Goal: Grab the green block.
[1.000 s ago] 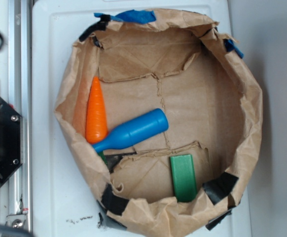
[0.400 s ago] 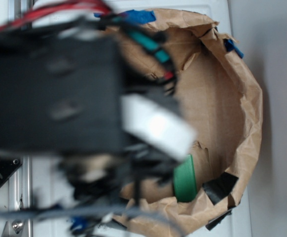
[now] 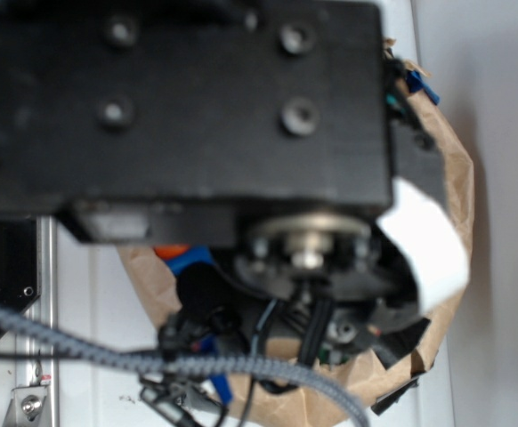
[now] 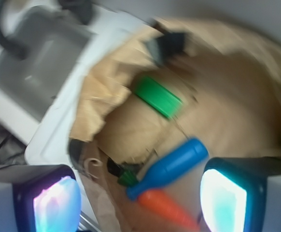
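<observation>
Since a second ago our arm has swung in over the paper bowl [image 3: 455, 191], blocking most of the exterior view. Claw [image 4: 140, 193] is spread wide, holding nothing; green block [image 4: 158, 96] lies at 12 o'clock by the bowl wall. Risk: we snag the paper rim or bump the blue bottle [image 4: 172, 166] and carrot [image 4: 162, 205] between the pads.
</observation>
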You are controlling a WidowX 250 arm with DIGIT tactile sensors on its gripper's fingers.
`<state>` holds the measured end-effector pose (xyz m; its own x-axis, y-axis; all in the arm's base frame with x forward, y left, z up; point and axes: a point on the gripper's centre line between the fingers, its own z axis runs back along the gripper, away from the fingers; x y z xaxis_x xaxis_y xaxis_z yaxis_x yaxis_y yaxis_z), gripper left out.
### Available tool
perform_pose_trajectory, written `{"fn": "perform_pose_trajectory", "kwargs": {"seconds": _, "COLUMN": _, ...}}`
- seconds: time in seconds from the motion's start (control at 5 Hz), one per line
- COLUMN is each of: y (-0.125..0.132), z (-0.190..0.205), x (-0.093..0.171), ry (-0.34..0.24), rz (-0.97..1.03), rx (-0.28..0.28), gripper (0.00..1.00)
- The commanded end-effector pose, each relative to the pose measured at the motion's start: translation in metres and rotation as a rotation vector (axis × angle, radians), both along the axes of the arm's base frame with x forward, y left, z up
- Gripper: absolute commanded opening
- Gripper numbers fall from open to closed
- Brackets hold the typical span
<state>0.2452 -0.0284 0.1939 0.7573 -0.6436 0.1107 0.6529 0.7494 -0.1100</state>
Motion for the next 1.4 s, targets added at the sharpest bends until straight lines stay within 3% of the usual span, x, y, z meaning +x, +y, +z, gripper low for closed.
{"fn": "perform_pose_trajectory", "kwargs": {"seconds": 0.0, "y": -0.006, "z": 0.012, "x": -0.001, "ry": -0.044, "rz": -0.006, "rx": -0.005, "gripper": 1.00}}
{"fn": "perform_pose_trajectory", "kwargs": {"seconds": 0.2, "y": -0.006, "z": 0.012, "x": -0.001, "ry": -0.044, "rz": -0.006, "rx": -0.005, "gripper": 1.00}}
{"fn": "perform_pose_trajectory", "kwargs": {"seconds": 0.4, "y": 0.012, "z": -0.025, "x": 0.017, "ry": -0.065, "rz": -0.056, "rx": 0.087, "gripper": 1.00}}
{"fn": "perform_pose_trajectory", "kwargs": {"seconds": 0.8, "y": 0.033, "z": -0.043, "x": 0.028, "ry": -0.106, "rz": -0.155, "rx": 0.038, "gripper": 1.00}}
{"fn": "perform_pose_trajectory", "kwargs": {"seconds": 1.0, "y": 0.045, "z": -0.060, "x": 0.025, "ry": -0.111, "rz": -0.173, "rx": 0.059, "gripper": 1.00}}
{"fn": "perform_pose_trajectory", "kwargs": {"seconds": 1.2, "y": 0.040, "z": -0.090, "x": 0.026, "ry": -0.091, "rz": -0.205, "rx": 0.120, "gripper": 1.00}}
